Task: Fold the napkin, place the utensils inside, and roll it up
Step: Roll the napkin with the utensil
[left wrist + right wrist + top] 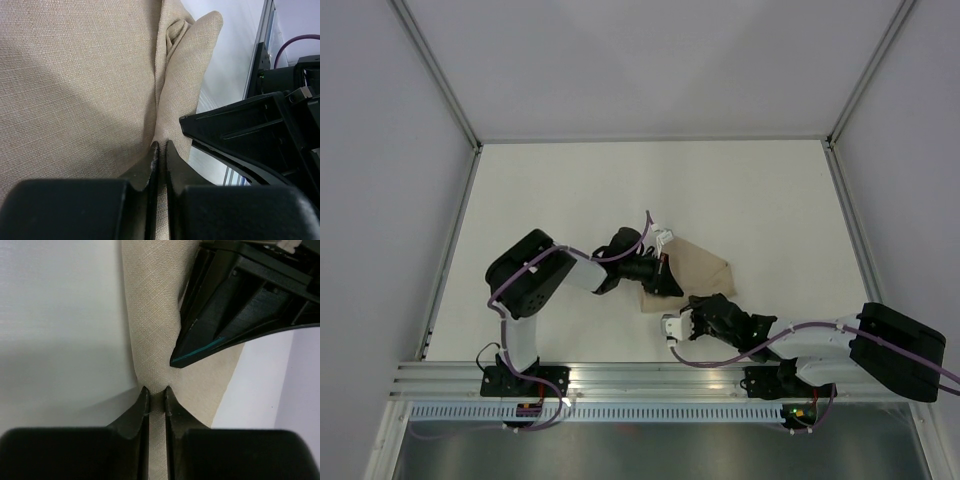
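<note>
The tan napkin (705,268) lies bunched on the white table between the two arms. My left gripper (665,283) is shut on a pinched fold of the napkin (75,75), with cloth running between its jaws (161,146). My right gripper (695,306) is shut on the napkin's near edge; a narrow strip of the napkin (150,315) passes between its closed jaws (155,390). The two grippers are close together: the right one (250,130) shows in the left wrist view, the left one (240,300) in the right wrist view. The utensils are out of view.
An aluminium rail (650,378) runs along the table's near edge, under the arm bases. White walls with metal frame bars (455,225) close in the table on the left, right and far sides.
</note>
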